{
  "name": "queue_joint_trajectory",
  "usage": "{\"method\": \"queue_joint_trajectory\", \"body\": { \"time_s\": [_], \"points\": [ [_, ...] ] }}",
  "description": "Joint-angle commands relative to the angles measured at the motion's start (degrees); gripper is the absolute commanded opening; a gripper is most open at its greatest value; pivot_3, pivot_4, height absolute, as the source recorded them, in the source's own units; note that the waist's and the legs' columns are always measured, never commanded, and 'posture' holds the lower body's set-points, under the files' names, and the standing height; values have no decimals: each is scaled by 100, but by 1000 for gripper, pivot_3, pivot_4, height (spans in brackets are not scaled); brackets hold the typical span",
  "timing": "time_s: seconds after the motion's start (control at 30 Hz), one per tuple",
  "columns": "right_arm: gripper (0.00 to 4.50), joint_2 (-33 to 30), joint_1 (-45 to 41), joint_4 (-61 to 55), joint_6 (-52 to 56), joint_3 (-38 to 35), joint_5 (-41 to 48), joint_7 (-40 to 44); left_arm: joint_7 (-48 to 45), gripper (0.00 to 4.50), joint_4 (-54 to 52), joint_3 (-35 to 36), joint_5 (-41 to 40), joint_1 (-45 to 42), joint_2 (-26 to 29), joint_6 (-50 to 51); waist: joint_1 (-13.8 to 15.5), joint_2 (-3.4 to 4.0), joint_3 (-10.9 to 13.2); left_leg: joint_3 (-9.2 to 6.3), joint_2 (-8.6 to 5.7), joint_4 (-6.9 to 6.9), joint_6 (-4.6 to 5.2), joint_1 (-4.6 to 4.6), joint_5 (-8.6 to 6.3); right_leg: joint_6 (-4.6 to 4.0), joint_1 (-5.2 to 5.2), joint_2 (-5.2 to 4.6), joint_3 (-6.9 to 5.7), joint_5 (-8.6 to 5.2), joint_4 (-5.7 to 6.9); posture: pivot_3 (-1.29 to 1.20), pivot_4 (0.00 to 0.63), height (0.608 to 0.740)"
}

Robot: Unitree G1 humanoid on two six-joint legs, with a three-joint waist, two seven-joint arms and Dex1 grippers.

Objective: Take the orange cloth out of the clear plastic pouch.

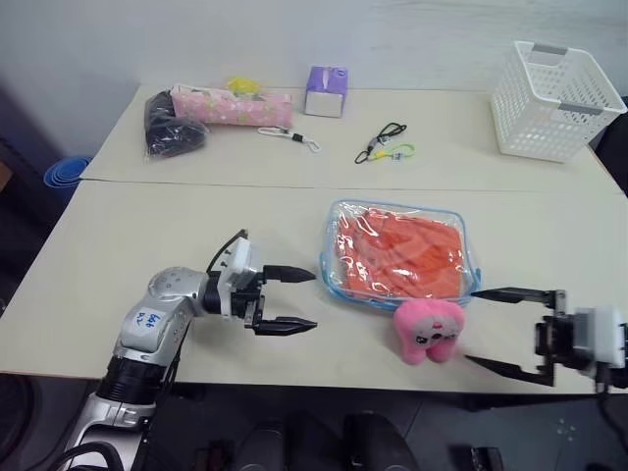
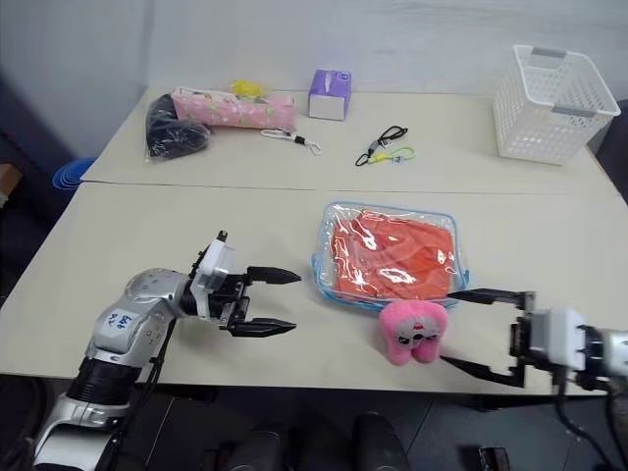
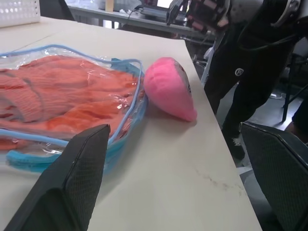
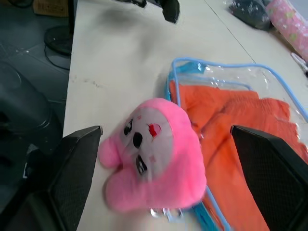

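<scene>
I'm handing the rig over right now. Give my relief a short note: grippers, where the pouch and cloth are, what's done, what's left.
Left gripper: open, empty, level above the table left of the clear plastic pouch, pointing at it.
Right gripper: open, empty, at the table's near right edge, pointing towards the pink plush toy.
Pouch lies flat mid-table; the plush toy sits against its near edge.
Orange cloth: inside the pouch, folded.
Done: both grippers set either side of the pouch.
Left: hold the pouch, get it open, pull the cloth out.
</scene>
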Motion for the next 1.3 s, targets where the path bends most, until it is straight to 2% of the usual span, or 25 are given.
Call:
{"method": "queue_joint_trajectory", "body": {
  "time_s": [0.03, 0.1, 0.17, 0.33, 0.37, 0.47, 0.6, 0.73, 0.8, 1.1, 1.2, 1.3],
  "points": [
    [4470, -179, -882, 1649, -1054, 133, -908, 269, -27, 4500, -230, 79, -38, 85, 57, -111, -32, -1, 1, -1, 0, 0, 0, 1, 0, 0, 1, 0, 0, 0, -1, 0, 150, 740],
    [4470, -115, -1758, 2745, -1767, 479, -1617, 58, 17, 4500, -304, 63, -79, 116, 21, -63, -67, 3, 3, 14, 0, -1, 2, 3, -1, 0, -2, 1, 8, 0, -5, 0, 150, 740],
    [4470, 33, -2478, 3436, -2082, 811, -1957, 57, 45, 4500, -374, 19, -100, 120, -18, -16, -97, 8, 6, 17, 0, -5, -2, 2, 1, -1, -10, 2, 9, 0, 1, 0, 150, 740],
    [4470, 399, -3770, 4626, -2789, 1520, -2707, -169, 66, 4500, -397, -177, -81, 24, -161, 73, -113, 10, 7, 17, 2, -6, -11, -2, 6, -1, -23, 3, 4, 0, 21, 0, 150, 740],
    [4303, 427, -3933, 4787, -2924, 1629, -2838, -228, 74, 4500, -373, -220, -74, -28, -188, 116, -107, 10, 7, 17, 2, -2, -10, -3, 6, -1, -22, 3, 4, 0, 22, 0, 150, 740],
    [3533, 493, -4331, 5204, -3336, 1868, -3031, -274, 46, 4500, -283, -408, 21, -214, -281, 149, -35, 10, 8, 15, 0, 6, -10, -8, 6, -1, -22, 2, 2, 0, 23, 0, 150, 740],
    [2194, 482, -4658, 5466, -3552, 2084, -3106, -207, 167, 4500, -46, -795, 264, -617, -610, 160, -17, 10, 7, 14, -1, 10, -10, -10, 6, 0, -19, 1, 0, 0, 21, 0, 150, 740],
    [625, 425, -4765, 5583, -3455, 2139, -3062, -155, 250, 4500, 226, -1089, 492, -949, -1016, 56, -29, 10, 8, 14, -1, 10, -10, -9, 6, 0, -20, 3, -2, 0, 24, 0, 150, 740],
    [47, 428, -4755, 5530, -3402, 2134, -3018, -138, 385, 4500, 397, -1277, 667, -1117, -1274, 44, -28, 10, 8, 16, -1, 10, -11, -10, 6, 0, -21, 4, -2, 0, 24, 0, 150, 740],
    [47, 503, -4431, 5084, -2989, 2095, -2903, -300, 935, 4500, 1230, -2243, 1734, -1376, -2253, -455, -18, 9, 8, 17, -1, 12, -12, -8, 8, 1, -21, 5, 0, 0, 30, 0, 150, 740],
    [0, 498, -4355, 5024, -2919, 2089, -2912, -395, 1108, 4029, 1600, -2417, 2098, -1446, -2434, -857, -17, 9, 8, 22, -2, 13, -12, -6, 8, 1, -21, 5, 3, 1, 30, 0, 150, 740],
    [0, 469, -4239, 4958, -2879, 2079, -2917, -463, 1253, 3145, 1756, -2311, 2140, -1477, -2597, -924, -16, 9, 8, 23, -1, 13, -12, -6, 8, 1, -22, 5, 4, 1, 31, 0, 150, 740]
  ]
}}
